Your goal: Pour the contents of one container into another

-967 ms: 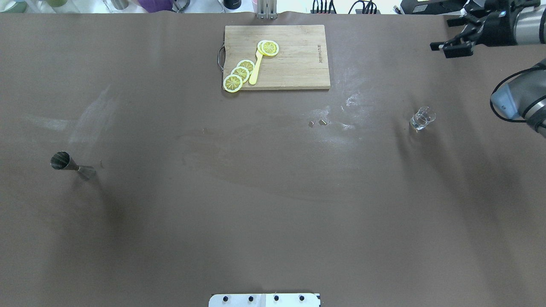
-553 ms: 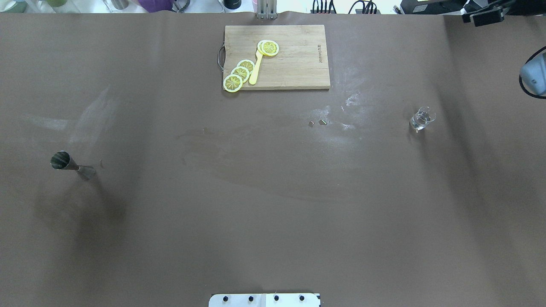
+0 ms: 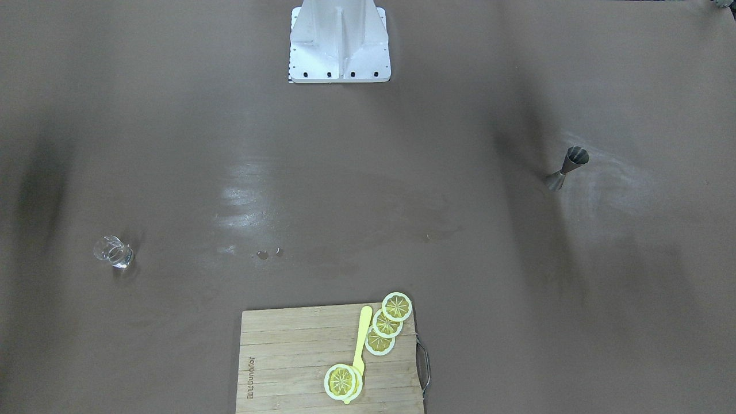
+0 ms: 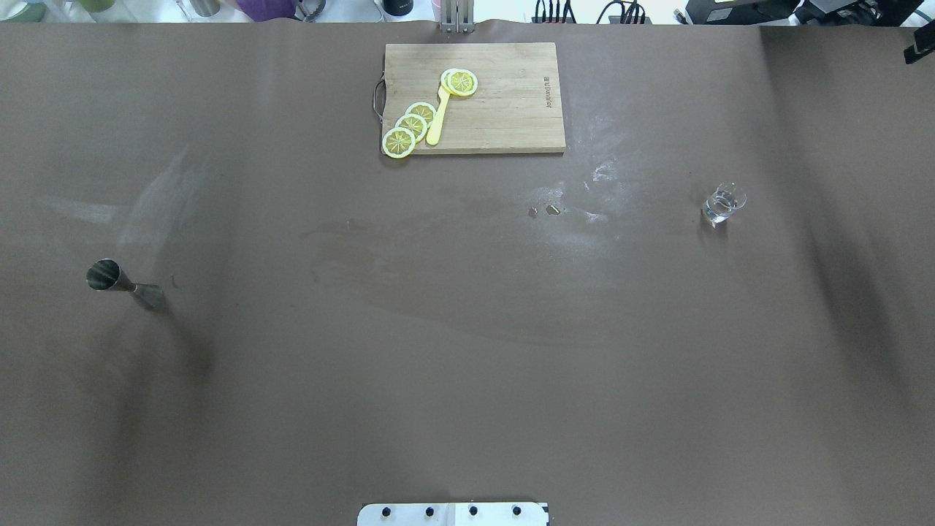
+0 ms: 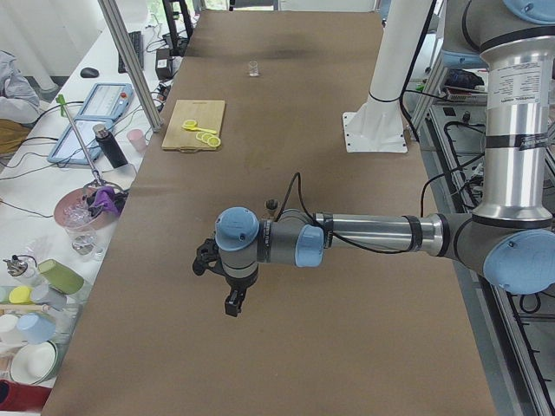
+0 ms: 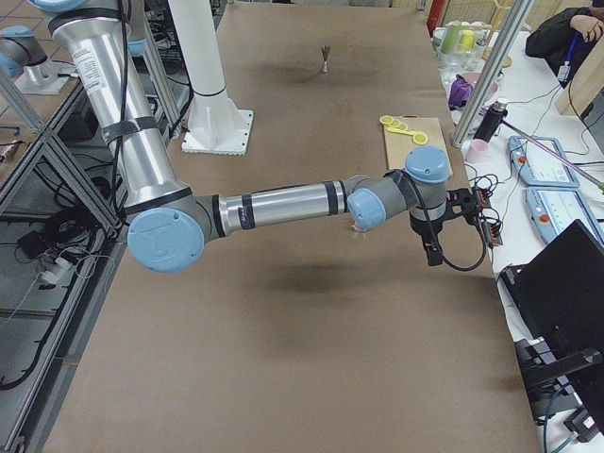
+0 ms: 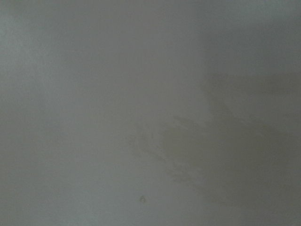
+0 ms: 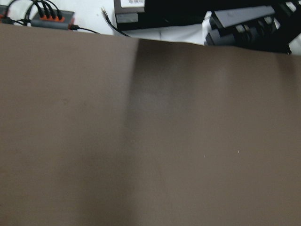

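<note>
A small clear glass (image 4: 723,203) with clear liquid stands on the table's right side, also seen in the front view (image 3: 114,252) and far off in the left side view (image 5: 253,68). A metal jigger (image 4: 117,281) stands upright at the left (image 3: 566,167), and far off in the right side view (image 6: 325,58). My left gripper (image 5: 232,302) hangs over the table end, away from the jigger; I cannot tell if it is open or shut. My right gripper (image 6: 431,251) hangs near the table edge beside the board; its state cannot be told either. The left wrist view shows only a blurry grey surface; the right one shows brown table with cables and black equipment beyond its edge.
A wooden cutting board (image 4: 504,109) with lemon slices (image 4: 409,126) and a yellow spoon lies at the far middle, also in the front view (image 3: 287,356). Small wet spots (image 4: 544,210) mark the cloth. The robot base (image 3: 339,40) stands at the near edge. Cups and cables lie beyond the far edge.
The right arm and gripper have drawn back out of the overhead view's upper right corner; only a dark tip stays at the edge. Glass and jigger have not moved.
</note>
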Robot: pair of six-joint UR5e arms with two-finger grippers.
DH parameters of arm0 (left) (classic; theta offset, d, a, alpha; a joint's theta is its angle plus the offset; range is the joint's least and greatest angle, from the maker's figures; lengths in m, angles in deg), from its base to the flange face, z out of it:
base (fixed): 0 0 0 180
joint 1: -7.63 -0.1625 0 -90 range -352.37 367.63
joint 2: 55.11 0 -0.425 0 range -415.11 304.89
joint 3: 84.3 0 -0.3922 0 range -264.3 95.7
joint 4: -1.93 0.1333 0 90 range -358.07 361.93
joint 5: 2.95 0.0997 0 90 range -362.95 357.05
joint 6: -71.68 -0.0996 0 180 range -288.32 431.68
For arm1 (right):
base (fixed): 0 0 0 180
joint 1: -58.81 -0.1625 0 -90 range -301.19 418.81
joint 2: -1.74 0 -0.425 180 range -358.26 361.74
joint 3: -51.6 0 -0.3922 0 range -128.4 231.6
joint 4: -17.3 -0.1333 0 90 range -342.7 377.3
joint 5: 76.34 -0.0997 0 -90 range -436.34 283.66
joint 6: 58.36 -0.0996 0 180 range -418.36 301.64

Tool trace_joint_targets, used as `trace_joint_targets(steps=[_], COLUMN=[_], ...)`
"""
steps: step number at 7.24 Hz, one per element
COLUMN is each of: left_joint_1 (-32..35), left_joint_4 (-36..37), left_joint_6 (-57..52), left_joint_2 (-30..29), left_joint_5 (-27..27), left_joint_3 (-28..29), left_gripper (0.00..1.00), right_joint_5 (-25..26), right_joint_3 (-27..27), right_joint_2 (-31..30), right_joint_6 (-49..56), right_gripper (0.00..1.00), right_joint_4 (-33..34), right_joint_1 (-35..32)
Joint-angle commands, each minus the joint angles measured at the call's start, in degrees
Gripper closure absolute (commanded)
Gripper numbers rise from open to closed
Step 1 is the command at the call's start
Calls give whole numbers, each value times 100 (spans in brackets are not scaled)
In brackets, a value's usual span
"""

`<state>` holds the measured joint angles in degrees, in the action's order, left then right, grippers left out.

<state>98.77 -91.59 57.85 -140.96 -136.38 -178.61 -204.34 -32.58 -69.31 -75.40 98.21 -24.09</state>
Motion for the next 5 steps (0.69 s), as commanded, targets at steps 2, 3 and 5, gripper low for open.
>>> trace_joint_targets(steps=[2, 3, 5], left_joint_1=[193, 151, 176], left_joint_4=[18, 1, 35], left_joint_6=[-85, -103, -103], left_joint_2=[472, 420, 463], left_joint_5=[19, 262, 318], left_joint_3=[9, 113, 79], left_gripper=[1, 1, 1], right_joint_5=[-232, -339, -331], right_joint_3=[-809, -1002, -1162], right_joint_2=[-828, -1180, -1631], right_joint_6=[24, 24, 1064], right_gripper=[0, 0, 0], right_joint_4=[1120, 1103, 1111], right_joint_1=[-85, -216, -279])
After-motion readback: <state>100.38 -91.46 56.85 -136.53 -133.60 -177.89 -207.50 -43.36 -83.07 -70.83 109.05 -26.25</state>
